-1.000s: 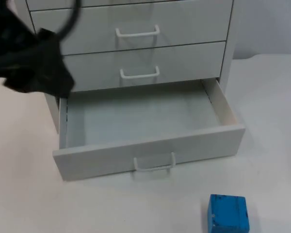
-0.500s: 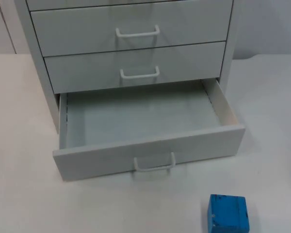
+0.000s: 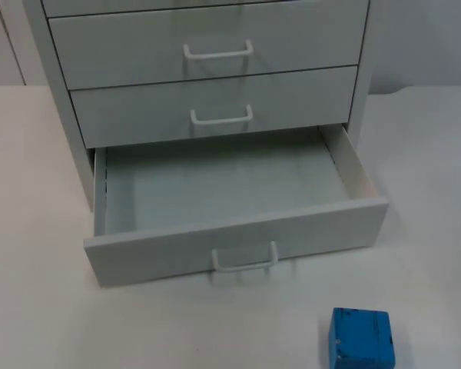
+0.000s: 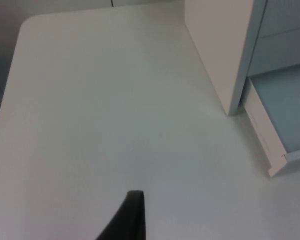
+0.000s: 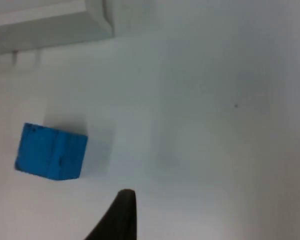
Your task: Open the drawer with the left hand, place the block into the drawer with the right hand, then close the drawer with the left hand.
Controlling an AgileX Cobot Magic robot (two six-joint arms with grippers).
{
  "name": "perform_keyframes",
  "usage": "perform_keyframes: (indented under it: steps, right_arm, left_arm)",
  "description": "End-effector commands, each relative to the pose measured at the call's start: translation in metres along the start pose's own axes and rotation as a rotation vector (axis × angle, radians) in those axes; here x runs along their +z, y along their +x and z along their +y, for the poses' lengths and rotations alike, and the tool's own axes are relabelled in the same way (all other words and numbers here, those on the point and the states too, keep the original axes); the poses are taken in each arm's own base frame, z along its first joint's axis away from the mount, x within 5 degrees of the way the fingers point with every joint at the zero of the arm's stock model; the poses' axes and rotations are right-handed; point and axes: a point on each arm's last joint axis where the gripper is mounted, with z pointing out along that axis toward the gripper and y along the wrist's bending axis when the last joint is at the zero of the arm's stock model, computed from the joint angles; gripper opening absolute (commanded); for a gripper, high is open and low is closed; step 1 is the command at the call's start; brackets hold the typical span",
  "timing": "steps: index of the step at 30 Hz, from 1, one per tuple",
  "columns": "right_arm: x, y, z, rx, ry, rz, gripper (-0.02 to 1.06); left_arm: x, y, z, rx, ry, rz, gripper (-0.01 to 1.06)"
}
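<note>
A white cabinet [image 3: 207, 69], its top cut off, has its lowest drawer [image 3: 223, 192] pulled open, smooth inside. A matte blue block [image 3: 361, 338] sits on the white worktop [image 3: 46, 307], beside the right hand [image 5: 121, 216]. The left hand [image 4: 127, 217] hangs beside the cabinet. Whether either hand is clenched or released cannot be told.

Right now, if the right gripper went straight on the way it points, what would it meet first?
Most likely the bare white table. The blue block lies off to one side of the right gripper, apart from it; depth is unclear.
</note>
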Motion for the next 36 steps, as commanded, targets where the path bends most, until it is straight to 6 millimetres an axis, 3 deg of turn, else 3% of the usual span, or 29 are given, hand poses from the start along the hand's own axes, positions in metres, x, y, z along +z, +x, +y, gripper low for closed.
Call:
perform_keyframes:
  steps: [1, 8, 13, 17, 18, 22, 23, 28, 36]
  right_arm:
    - [-0.001, -0.001, 0.010, -0.073, -0.100, -0.009, 1.05]
    - [0.000, 0.001, 0.020, -0.139, -0.145, 0.007, 1.05]
    - [0.004, 0.003, 0.048, -0.279, -0.229, 0.011, 1.05]
    - [0.027, 0.008, 0.086, -0.432, -0.267, 0.059, 1.05]
    - [0.027, 0.008, 0.086, -0.432, -0.267, 0.059, 1.05]
    - [0.054, 0.016, 0.122, -0.671, -0.248, 0.120, 1.05]
    - [0.054, 0.016, 0.122, -0.671, -0.248, 0.120, 1.05]
    - [0.086, 0.005, 0.160, -0.833, -0.206, 0.194, 1.05]
    - [0.129, -0.005, 0.172, -1.006, -0.094, 0.312, 1.05]
  left_arm:
    - [-0.007, 0.007, 0.005, -0.021, -0.012, -0.017, 1.05]
    - [-0.017, 0.015, 0.011, -0.038, -0.015, -0.033, 1.05]
    - [-0.021, 0.018, 0.013, -0.044, -0.016, -0.044, 1.05]
    - [-0.021, 0.019, 0.013, -0.045, -0.015, -0.047, 1.05]
    - [-0.021, 0.019, 0.013, -0.045, -0.015, -0.047, 1.05]
    - [-0.021, 0.019, 0.013, -0.045, -0.015, -0.047, 1.05]
    - [-0.021, 0.019, 0.013, -0.045, -0.015, -0.047, 1.05]
    - [-0.021, 0.019, 0.013, -0.046, -0.014, -0.047, 1.05]
    - [-0.021, 0.020, 0.012, -0.049, 0.001, -0.032, 1.05]
